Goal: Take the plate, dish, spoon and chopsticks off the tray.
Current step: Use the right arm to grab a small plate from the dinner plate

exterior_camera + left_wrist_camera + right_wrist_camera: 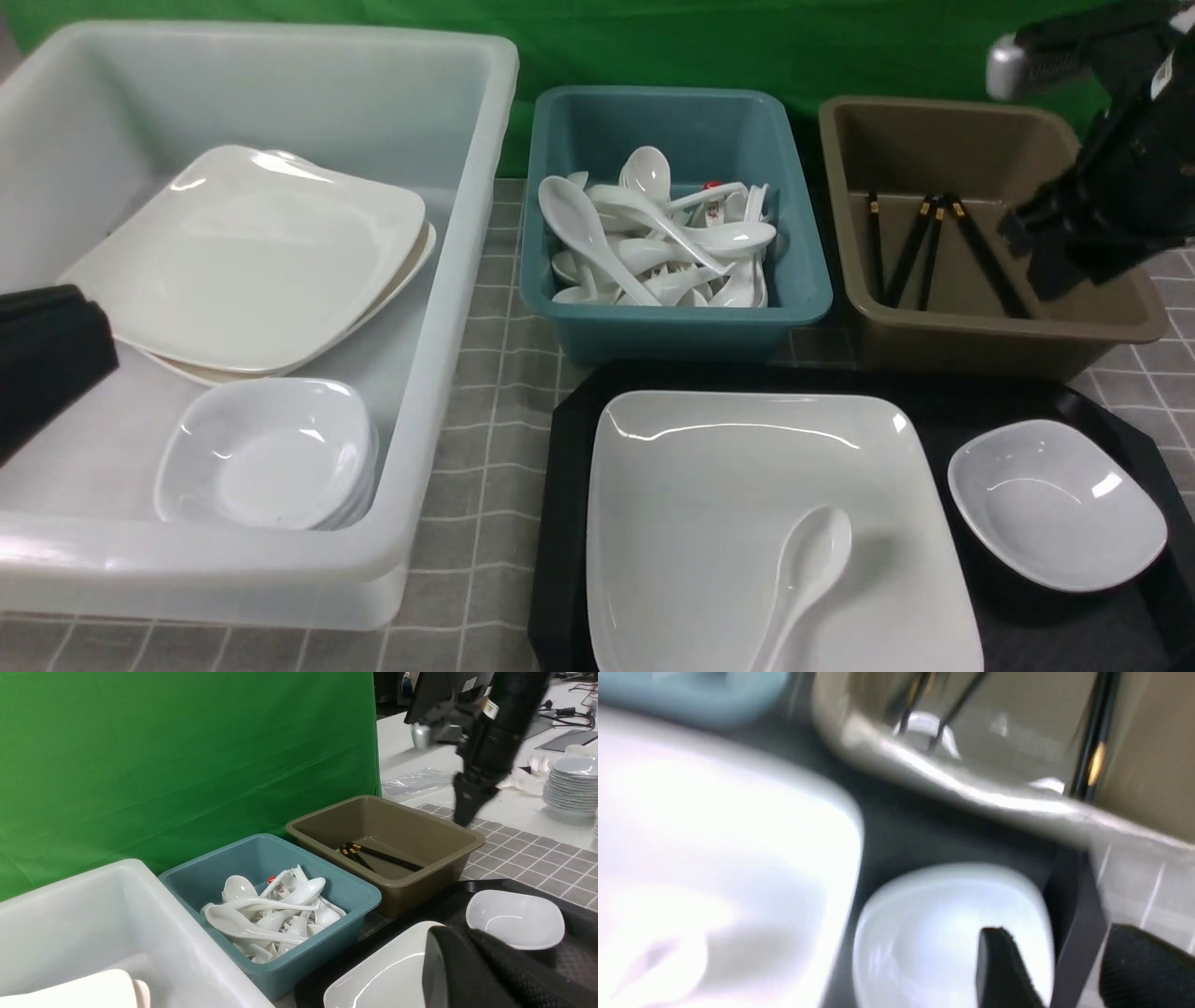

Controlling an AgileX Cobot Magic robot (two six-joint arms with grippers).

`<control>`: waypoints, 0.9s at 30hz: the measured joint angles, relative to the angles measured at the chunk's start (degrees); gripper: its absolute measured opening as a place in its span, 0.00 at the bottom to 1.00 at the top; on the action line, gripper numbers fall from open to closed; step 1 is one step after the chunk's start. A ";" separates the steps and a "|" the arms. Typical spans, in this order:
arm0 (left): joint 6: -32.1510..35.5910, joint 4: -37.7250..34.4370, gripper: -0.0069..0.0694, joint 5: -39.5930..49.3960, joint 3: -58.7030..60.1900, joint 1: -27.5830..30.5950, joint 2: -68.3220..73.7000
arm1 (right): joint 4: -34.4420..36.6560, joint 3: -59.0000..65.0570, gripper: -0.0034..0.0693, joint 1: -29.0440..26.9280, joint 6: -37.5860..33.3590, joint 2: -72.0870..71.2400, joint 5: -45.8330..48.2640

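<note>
The black plastic tray (565, 523), with clipped corners and a raised rim, sits on the grey checked cloth (485, 439) of the bench. On it lies the large glossy white square plate (728, 504) with rounded corners. The white soup spoon (808, 569) rests on the plate, bowl upward. Just right of the plate, the small rounded-square dish (1055, 504) sits on the tray floor. The thin black chopsticks (910, 250), gold-banded, lie in the smooth brown tub (990, 327) behind the tray. The right claw (1062, 933) hangs over the tub's right end, its textured black fingers apart and holding nothing. The left claw (448, 961) is closed, empty, beside the translucent white tub (439, 308).
</note>
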 joint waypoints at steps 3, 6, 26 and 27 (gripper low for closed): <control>0.00 0.00 0.10 0.05 0.00 0.00 0.00 | -1.77 10.71 0.52 3.39 0.72 -6.20 -2.98; 0.00 0.00 0.10 0.40 0.00 0.00 0.00 | -2.33 19.87 0.57 5.69 0.73 -10.07 -6.38; 0.08 0.00 0.10 2.33 0.00 0.00 0.00 | -9.67 39.17 0.80 6.76 -6.82 -7.04 -26.15; 0.08 0.00 0.10 2.39 0.00 0.00 0.00 | -10.02 39.17 0.80 6.76 -6.82 -6.31 -26.96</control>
